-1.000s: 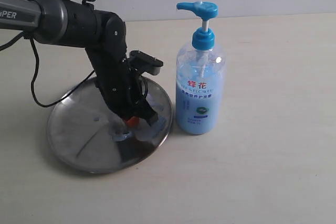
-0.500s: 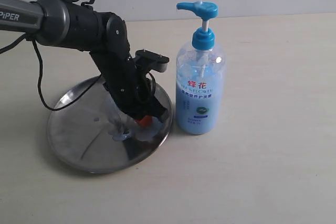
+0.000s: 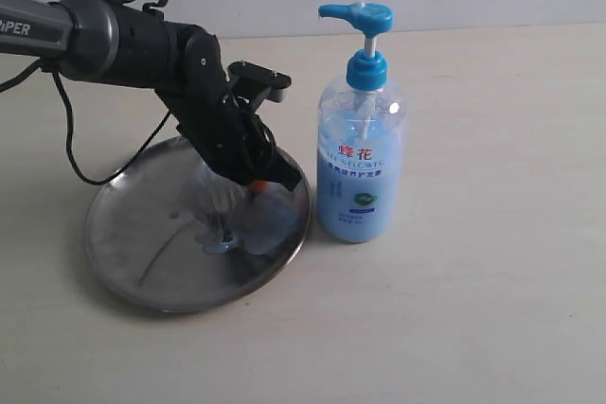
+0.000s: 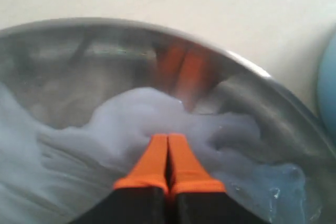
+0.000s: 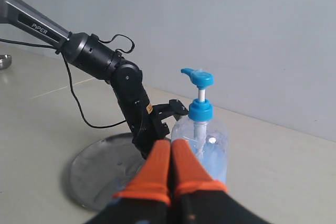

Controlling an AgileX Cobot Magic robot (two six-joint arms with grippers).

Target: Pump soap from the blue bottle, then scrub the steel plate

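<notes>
The steel plate (image 3: 133, 248) lies on the table at the left, with a pale blue smear of soap (image 3: 244, 224) on its right part. My left gripper (image 3: 258, 190) is shut, its orange tips down on the plate at the far edge of the smear. In the left wrist view the shut gripper (image 4: 168, 138) presses into streaky soap (image 4: 131, 114) inside the plate's rim (image 4: 252, 66). The blue bottle (image 3: 360, 177) stands upright just right of the plate. My right gripper (image 5: 170, 143) is shut and empty, held back from the bottle (image 5: 202, 148); the exterior view does not show it.
The left arm (image 3: 142, 40) and its black cable (image 3: 71, 153) reach in from the left over the plate's far side. A small metal dish (image 5: 4, 61) sits far off on the table. A pale wall stands behind the table.
The left gripper, shut throughout, has slid across the plate's right part toward the bottle and then toward the far rim, dragging the soap smear wider. The bottle has not moved.
</notes>
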